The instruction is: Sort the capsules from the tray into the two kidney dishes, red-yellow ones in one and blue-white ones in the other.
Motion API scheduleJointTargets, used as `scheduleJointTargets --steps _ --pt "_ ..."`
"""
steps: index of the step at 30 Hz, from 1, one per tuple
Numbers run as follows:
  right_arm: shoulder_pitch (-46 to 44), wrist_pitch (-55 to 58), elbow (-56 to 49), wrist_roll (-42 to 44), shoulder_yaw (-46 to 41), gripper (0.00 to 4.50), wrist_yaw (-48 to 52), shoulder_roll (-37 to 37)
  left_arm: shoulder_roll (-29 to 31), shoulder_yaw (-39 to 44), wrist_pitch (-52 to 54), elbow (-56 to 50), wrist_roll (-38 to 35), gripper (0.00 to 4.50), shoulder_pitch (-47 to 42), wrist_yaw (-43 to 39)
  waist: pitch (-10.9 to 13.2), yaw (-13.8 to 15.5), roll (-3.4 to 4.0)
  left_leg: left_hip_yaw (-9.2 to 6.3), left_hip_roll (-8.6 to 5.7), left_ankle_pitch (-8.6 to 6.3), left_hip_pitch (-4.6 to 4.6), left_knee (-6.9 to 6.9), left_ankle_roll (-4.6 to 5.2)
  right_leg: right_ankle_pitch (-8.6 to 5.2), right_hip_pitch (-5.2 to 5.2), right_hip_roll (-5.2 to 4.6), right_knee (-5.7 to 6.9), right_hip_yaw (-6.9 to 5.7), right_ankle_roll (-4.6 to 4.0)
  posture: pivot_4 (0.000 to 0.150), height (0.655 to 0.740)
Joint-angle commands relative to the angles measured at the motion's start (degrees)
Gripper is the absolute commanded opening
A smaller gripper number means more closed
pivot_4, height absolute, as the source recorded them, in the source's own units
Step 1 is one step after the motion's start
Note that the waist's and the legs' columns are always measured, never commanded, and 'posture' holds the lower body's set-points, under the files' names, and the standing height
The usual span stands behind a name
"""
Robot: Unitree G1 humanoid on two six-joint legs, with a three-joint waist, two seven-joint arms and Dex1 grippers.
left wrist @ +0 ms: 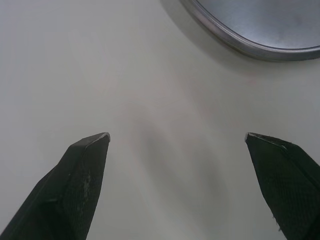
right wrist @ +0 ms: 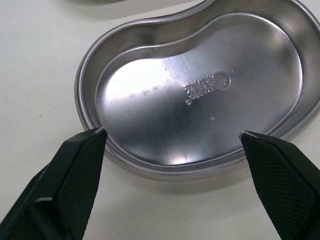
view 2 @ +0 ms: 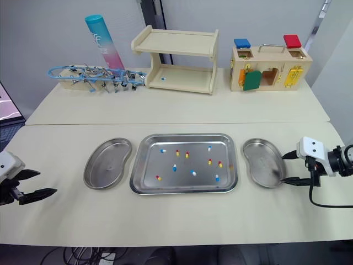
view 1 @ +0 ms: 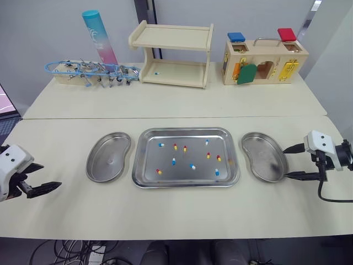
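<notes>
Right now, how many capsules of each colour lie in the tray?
Red-yellow capsules: 5
Blue-white capsules: 5
Total in the tray: 10

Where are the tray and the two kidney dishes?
tray [view 1: 145, 158], left eye view, bare floor by its left rim
left kidney dish [view 1: 108, 159], left eye view, middle of its basin
right kidney dish [right wrist: 205, 88], right wrist view, stamped floor
</notes>
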Motion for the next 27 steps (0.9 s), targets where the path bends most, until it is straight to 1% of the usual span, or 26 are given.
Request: scheduleJointTargets --steps 1,7,9,12,14,15,19,27 --pt "-0.9 -0.6 0.8 0.5 -2.3 4.48 -0.3 -2.3 1.7 0.9 -1.0 1.9 -0.1 4.5 -0.9 -0.3 0.0 0.0 0.0 0.0 0.0 0.0 0.0 0.0 0.0 0.0 0.0 0.0 0.0 0.01 0.0 0.15 0.74" --pt "-6.2 -3.1 10.1 -1.1 -1.9 4.48 1.0 -6.1 1.7 2.2 -1.6 7.5 -2.9 4.5 -4.4 -2.6 0.0 0.0 0.0 0.06 0.01 0.0 0.0 -0.01 0.01 0.0 -0.06 0.01 0.02 0.03 0.0 0.15 0.74" --pt "-7.0 -4.8 12.3 -1.7 -1.2 4.48 1.8 -6.9 1.8 1.6 -2.5 9.7 -2.5 4.5 -6.2 -2.4 0.0 0.0 -0.01 0.06 0.02 0.0 0.0 -0.01 0.01 0.0 -0.06 0.02 0.03 0.03 0.0 0.15 0.74" --pt "-7.1 -6.9 14.6 -3.1 -0.8 4.48 1.1 -7.4 1.6 0.4 -5.6 14.1 0.3 4.5 -8.3 1.9 0.0 -0.1 -0.01 0.07 0.03 0.0 0.0 -0.01 0.01 0.0 -0.07 0.03 0.02 0.04 0.0 0.15 0.74" --pt "-7.0 -6.9 15.5 -3.2 -0.9 4.48 1.3 -7.6 1.5 0.8 -5.2 16.3 -0.4 4.5 -9.0 1.6 0.0 -0.3 -0.01 0.1 0.03 -0.01 0.0 -0.01 0.01 0.0 -0.09 0.03 0.02 0.07 0.0 0.15 0.74" --pt "-6.9 -6.3 15.6 -2.8 -1.2 4.48 1.3 -7.5 1.6 1.3 -4.4 16.8 -1.4 4.5 -8.7 0.0 0.0 -0.4 -0.01 0.1 0.03 -0.01 -0.01 -0.01 0.01 0.0 -0.1 0.03 0.03 0.07 0.0 0.15 0.74" --pt "-6.3 -6.2 16.0 -2.7 -1.3 4.48 1.8 -7.6 1.9 3.3 -3.0 15.5 -3.5 4.5 -5.4 -3.0 0.0 -0.7 -0.01 0.11 0.03 0.0 0.0 -0.01 0.01 0.0 -0.1 0.03 0.05 0.09 0.0 0.15 0.74" --pt "-6.4 -6.6 15.4 -3.3 -0.6 4.48 -0.1 -6.3 0.8 7.2 0.6 9.4 -6.2 4.5 0.8 -2.7 0.0 -0.4 -0.01 0.11 0.04 -0.01 0.0 -0.01 0.01 0.0 -0.1 0.03 0.06 0.1 0.0 0.15 0.74"
